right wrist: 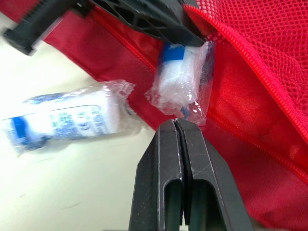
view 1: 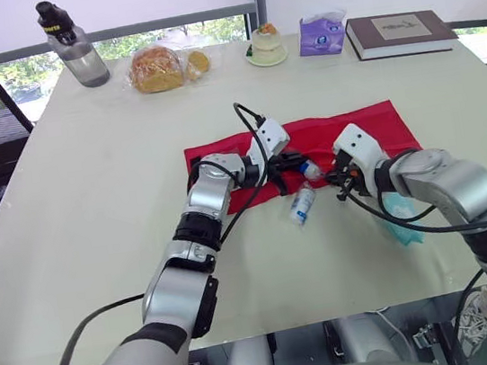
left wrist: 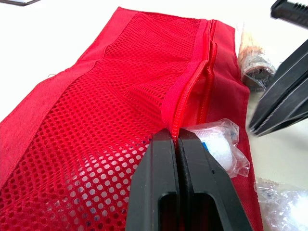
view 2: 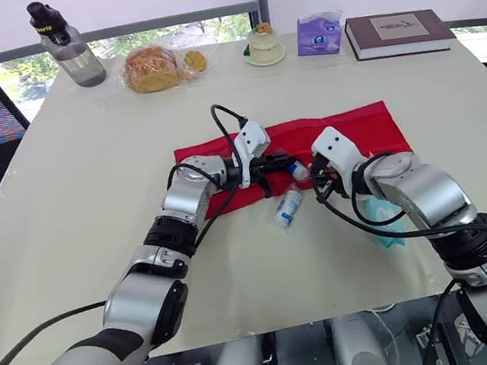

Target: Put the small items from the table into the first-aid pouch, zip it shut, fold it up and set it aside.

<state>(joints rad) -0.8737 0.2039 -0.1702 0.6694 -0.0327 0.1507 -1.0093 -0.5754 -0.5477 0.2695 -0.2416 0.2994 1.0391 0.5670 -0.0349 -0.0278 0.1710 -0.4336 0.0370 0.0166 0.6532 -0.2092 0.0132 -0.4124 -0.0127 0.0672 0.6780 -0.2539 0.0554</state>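
left gripper (left wrist: 174, 137) nipped on pouch (left wrist: 96, 120) zip lip; right gripper (right wrist: 177, 126) nipped on bandage roll (right wrist: 180, 77) wrapper. advised: raise lip, feed roll toward twelve o'clock.

red cloth pouch (left wrist: 57, 110): matt woven fabric. Its mesh front panel (left wrist: 120, 96) is open-hole net with a slight sheen, and the red zip (left wrist: 187, 89) has fine teeth on cloth tape. small white gauze roll (right wrist: 180, 82): clear film wrap, glossy and crinkled. longer wrapped roll (right wrist: 67, 122): same film over a printed label. black left gripper (left wrist: 175, 137) and black right gripper (right wrist: 175, 122): smooth matt moulded plastic. cream table top (view 1: 90, 186): smooth, matt. clear bottle (view 1: 81, 60): glossy, looks plastic.
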